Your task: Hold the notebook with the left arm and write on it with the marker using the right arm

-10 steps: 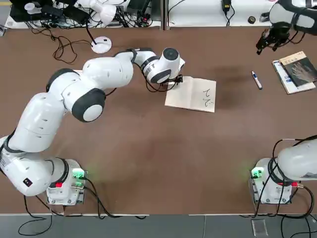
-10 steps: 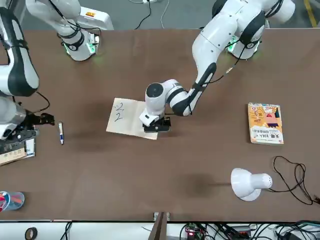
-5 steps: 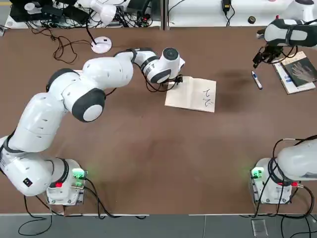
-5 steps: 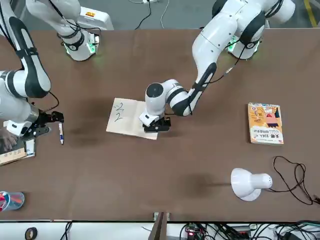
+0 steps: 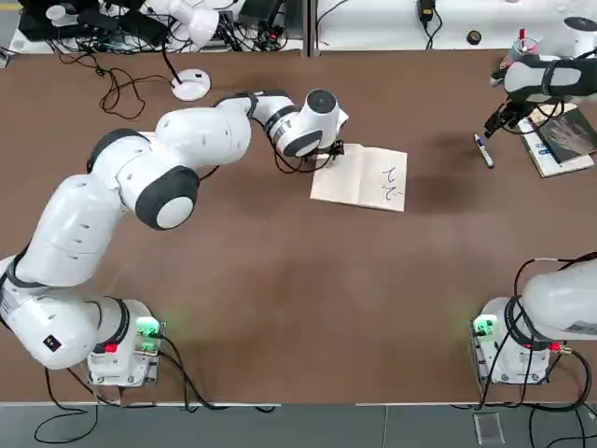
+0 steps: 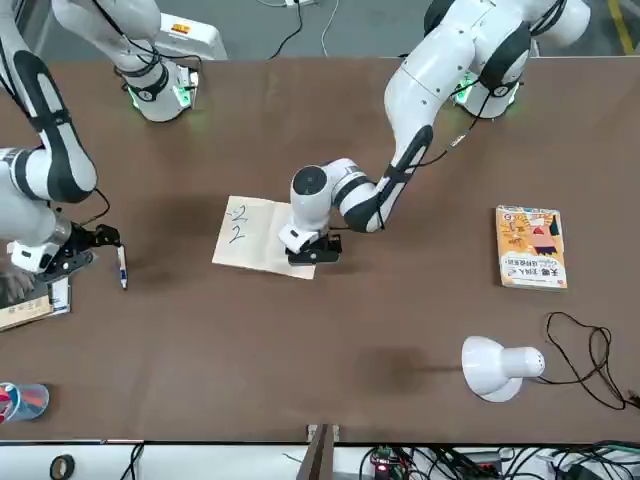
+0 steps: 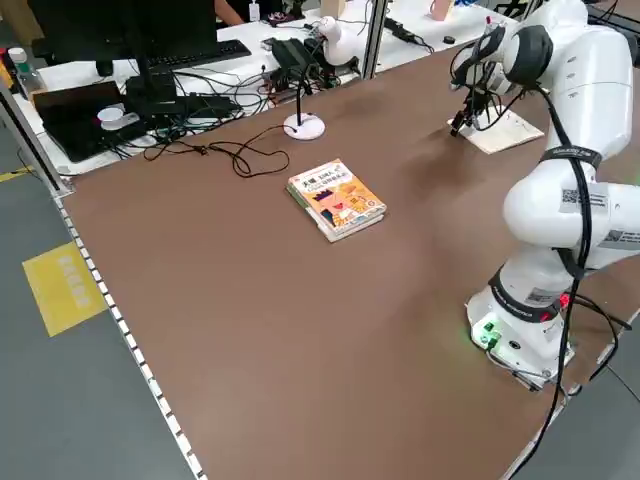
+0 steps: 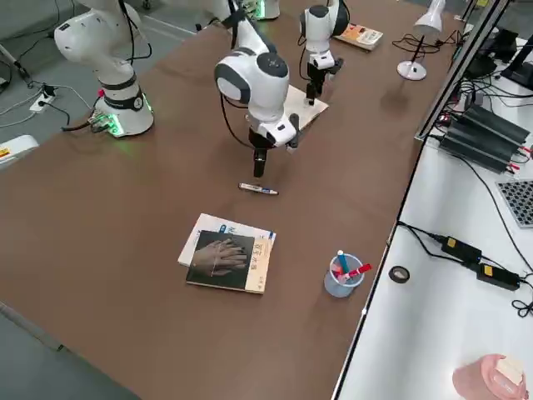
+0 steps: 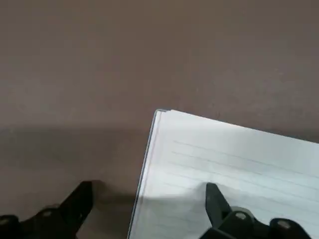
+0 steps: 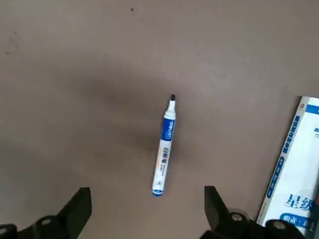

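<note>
Presently the left gripper [image 9: 144,209], fingers spread, pins the thin cream-white notebook [image 5: 359,177]. The right gripper [image 10: 144,209] hovers with jaws wide over the slim white, blue-banded marker [image 10: 164,147]; next it likely must descend and grasp it.

We are looking at a robotics lab — two white jointed robot arms [image 5: 140,177] bolted to a wide brown table [image 5: 280,280], their bases lit green. Beside it runs a white bench [image 8: 433,275] strewn with black cables, power adapters [image 8: 466,250] and a dark computer monitor [image 7: 110,30] — plus yellow floor marking [image 7: 65,290].
</note>
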### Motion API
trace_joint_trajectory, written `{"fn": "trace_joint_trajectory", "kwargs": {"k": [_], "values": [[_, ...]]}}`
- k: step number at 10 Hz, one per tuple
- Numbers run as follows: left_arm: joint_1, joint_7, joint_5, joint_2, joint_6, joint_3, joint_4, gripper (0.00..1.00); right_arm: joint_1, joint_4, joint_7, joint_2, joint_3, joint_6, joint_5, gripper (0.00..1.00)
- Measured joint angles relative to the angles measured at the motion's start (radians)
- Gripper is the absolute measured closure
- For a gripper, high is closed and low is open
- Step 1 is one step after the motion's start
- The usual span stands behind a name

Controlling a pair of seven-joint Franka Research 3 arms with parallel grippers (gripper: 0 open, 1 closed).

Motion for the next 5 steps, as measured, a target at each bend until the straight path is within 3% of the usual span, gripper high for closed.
{"fn": "trace_joint_trajectory", "kwargs": {"k": [5], "values": [[0.0,0.0,0.0,0.0,0.0,0.0,0.0,0.0,-0.007,-0.064,0.0,0.094,0.0,0.201,0.022,0.0]]}}
